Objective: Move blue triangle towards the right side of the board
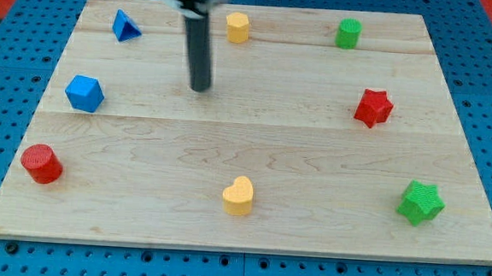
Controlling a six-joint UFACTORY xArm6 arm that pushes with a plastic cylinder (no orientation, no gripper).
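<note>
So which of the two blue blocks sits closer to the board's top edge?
The blue triangle, near the view's top-left corner. The other blue block, a chunkier cube-like shape, lies lower along the left side. My tip is right of both, touching neither.

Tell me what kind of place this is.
Probably a robotics lab bench: a wooden board on blue perforated matting, small blocks such as the blue triangle, and my tip in motion to the right of it.

The triangle [126, 26] lies near the board's [245, 146] top-left corner. My tip [200, 88] is to its right, apart, toward the view's bottom.
</note>
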